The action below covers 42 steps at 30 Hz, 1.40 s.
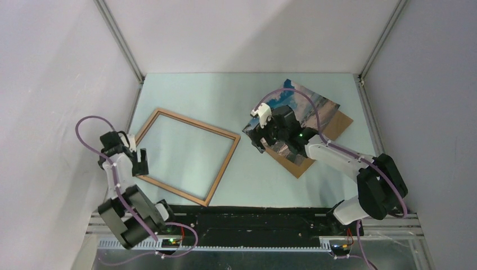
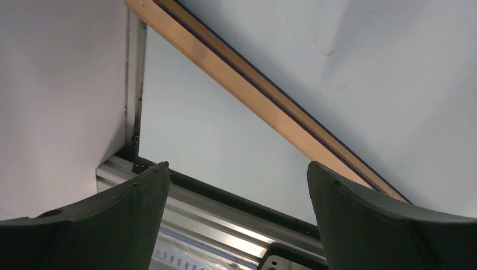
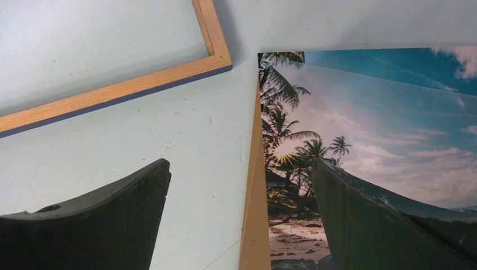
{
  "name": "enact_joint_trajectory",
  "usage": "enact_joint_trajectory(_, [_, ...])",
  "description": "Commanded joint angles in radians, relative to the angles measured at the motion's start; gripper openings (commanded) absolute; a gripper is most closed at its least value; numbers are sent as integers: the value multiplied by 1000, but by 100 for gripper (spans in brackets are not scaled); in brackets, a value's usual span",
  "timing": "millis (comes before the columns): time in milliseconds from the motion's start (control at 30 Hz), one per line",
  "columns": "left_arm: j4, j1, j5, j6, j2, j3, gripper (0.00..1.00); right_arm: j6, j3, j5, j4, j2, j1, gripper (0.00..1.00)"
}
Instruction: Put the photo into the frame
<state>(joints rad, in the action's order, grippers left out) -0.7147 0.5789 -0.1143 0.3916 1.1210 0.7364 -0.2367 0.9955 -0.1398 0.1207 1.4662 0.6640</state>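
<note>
Left gripper (image 2: 236,169): jaws wide, empty, beside frame (image 2: 264,97) rail. Right gripper (image 3: 239,169): jaws wide, empty, over photo (image 3: 365,112) edge on backing board (image 1: 337,126).

Open table (image 1: 253,174) separates the frame (image 1: 199,123) from the photo (image 1: 315,104), leaving passage between them.

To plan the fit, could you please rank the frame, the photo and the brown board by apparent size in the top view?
1. The frame, clearly largest.
2-3. The photo and brown board: overlapping and half hidden by the right arm, so unranked.
</note>
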Motion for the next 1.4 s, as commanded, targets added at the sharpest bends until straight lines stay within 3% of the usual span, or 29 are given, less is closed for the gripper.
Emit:
enact_joint_trajectory(0, [-11,55,64,17,112,72,95,-7,41,19,-33,18,15,100])
enact_joint_trajectory(500, [40,88,97,-126,424,181,84,-4,40,5,-7,26,25,100])
enact_joint_trajectory(900, [112,73,107,-136,488,173,68,-4,41,10,-13,46,25,100])
enact_joint_trajectory(1367, [160,-75,14,-110,513,213,53,-7,42,24,-19,50,24,100])
